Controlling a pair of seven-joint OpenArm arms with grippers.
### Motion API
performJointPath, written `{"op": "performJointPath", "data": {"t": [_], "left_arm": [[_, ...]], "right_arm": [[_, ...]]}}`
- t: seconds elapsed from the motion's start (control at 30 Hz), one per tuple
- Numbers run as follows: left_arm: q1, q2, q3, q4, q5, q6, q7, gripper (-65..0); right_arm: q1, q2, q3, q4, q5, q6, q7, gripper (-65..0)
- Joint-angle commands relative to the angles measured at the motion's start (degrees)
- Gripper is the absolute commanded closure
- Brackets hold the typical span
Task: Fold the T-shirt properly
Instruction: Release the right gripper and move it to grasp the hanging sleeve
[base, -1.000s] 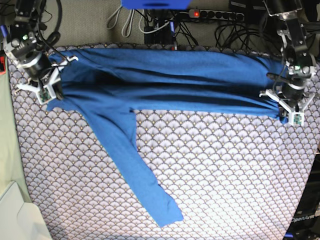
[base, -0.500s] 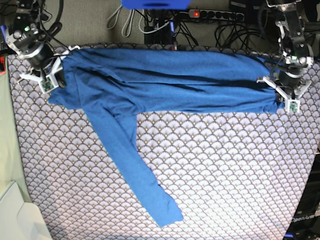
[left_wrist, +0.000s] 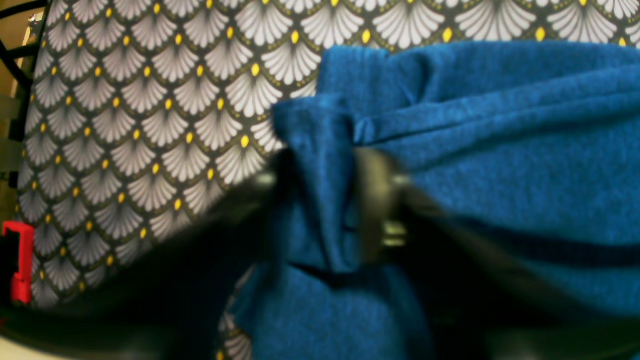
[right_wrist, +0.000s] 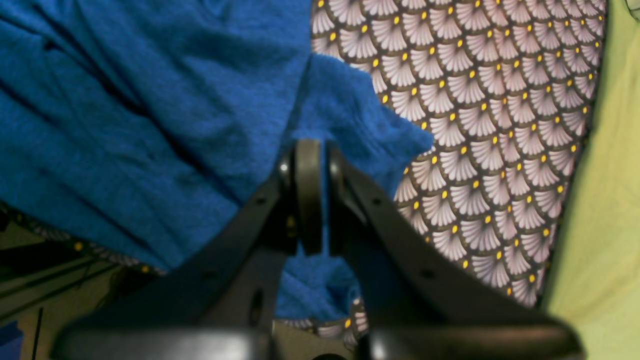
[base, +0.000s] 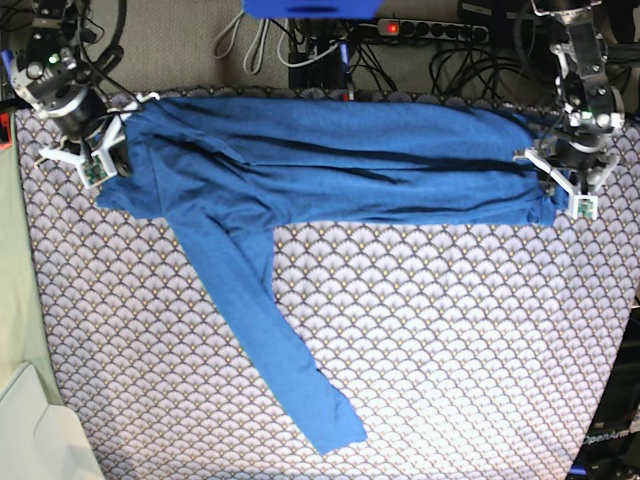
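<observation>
A: Between the left end effector (left_wrist: 330, 200) pads sits a bunched fold of the T-shirt (base: 330, 160); jaws look partly parted round it, can't tell if it's gripped or let go

B: Right end effector (right_wrist: 315, 195)?

A: Pinched narrow on the shirt edge just ahead of it, over the bench (base: 450, 340)

B: Judgement: free both ends evenly, lift straight off w/o dragging; one sleeve (base: 270, 340) trails well away

T-shirt (base: 330, 160): plain medium blue, no print, darker in the fold creases. Tablecloth (base: 450, 350): grey-white scallop fans on dark ground, a yellow dot at each fan's tip. Red clip (left_wrist: 17, 262) at 9 o'clock in the left wrist view. Pale green surface (right_wrist: 607, 200) at 3 o'clock in the right wrist view.
</observation>
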Motion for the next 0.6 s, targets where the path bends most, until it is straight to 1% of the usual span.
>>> {"op": "performJointPath", "data": {"t": [0.0, 0.03, 0.07, 0.13, 0.17, 0.23, 0.4, 0.47, 0.57], "left_arm": [[-0.42, -0.79, -0.30, 0.87, -0.11, 0.33, -1.17, -37.2], [-0.42, -0.79, -0.30, 0.96, -0.11, 0.33, -1.17, -42.2], [-0.42, -0.79, -0.30, 1.13, -0.11, 0.33, -1.17, -45.6], [-0.42, -0.79, -0.30, 1.48, -0.11, 0.33, -1.17, -50.4], [-0.42, -0.79, -0.30, 1.57, -0.11, 0.33, -1.17, -51.7], [-0.42, -0.79, -0.74, 1.57, -0.11, 0.33, -1.17, -51.9], [-1.21, -1.06, -0.74, 1.66, 0.24, 0.77, -1.17, -51.9], [-1.30, -0.97, -0.74, 1.66, 0.33, 0.77, -1.17, -51.9], [-1.30, -0.88, -0.74, 1.66, 0.33, 0.86, -1.17, -51.9]], "right_arm": [[0.26, 0.60, 0.31, 1.35, 0.77, -0.25, 1.28, 0.0], [0.35, 0.60, 0.31, 1.35, 0.77, -0.25, 1.28, 0.0], [0.79, 0.68, 0.31, 1.35, 0.77, -0.25, 1.28, 0.0], [2.64, 0.60, 0.22, 1.44, 0.51, -0.25, 1.10, 0.0], [3.60, 0.60, 0.22, 1.44, 0.42, -0.25, 0.40, 0.0], [6.86, 0.51, 0.22, 1.44, 0.42, -0.25, -2.85, 0.0], [19.16, 0.51, -0.48, 1.00, 0.16, -0.25, -17.10, 0.0], [24.00, 0.60, -1.36, 0.82, 0.07, -0.25, -21.84, 0.0], [29.71, 0.51, -4.62, -2.43, -2.04, -0.25, -24.48, 0.0]]}}
